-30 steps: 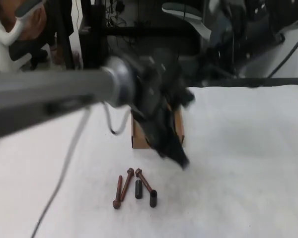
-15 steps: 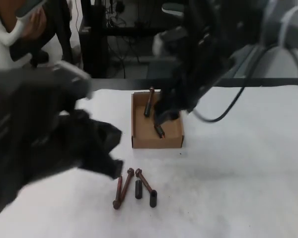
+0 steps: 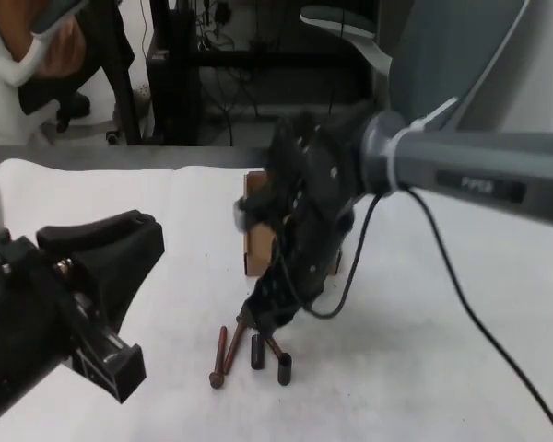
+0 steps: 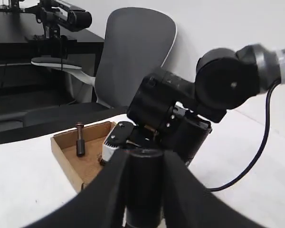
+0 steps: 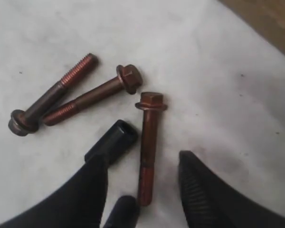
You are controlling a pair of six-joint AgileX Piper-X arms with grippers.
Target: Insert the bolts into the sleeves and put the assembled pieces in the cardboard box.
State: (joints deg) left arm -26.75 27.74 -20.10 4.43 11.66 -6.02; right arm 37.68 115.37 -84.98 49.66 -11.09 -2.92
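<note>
Done: min. 1 assembled piece (image 4: 79, 140) in cardboard box (image 4: 65, 159).
Remaining: 3 bolts (image 5: 89, 97), 2 sleeves (image 5: 113, 141) loose.
R gripper (image 5: 142, 164): fingers apart, astride one bolt (image 5: 149, 137).
L gripper (image 4: 142, 164): clamped on black sleeve (image 4: 142, 190).

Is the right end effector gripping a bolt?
No, the right end effector is open, with a bolt lying free on the bench between its jaws.

The left gripper (image 4: 144, 161) is close up, its two fingers (image 4: 109, 190) pressed on a black sleeve (image 4: 142, 194) between them. Past it lies the cardboard box (image 4: 66, 159) on the white bench (image 4: 23, 190). A joined piece (image 4: 79, 141) stands up inside it — a brown bolt in a dark tube. The black right arm (image 4: 180, 118) hangs over the box's edge. A grey chair (image 4: 133, 57) is far behind.
</note>
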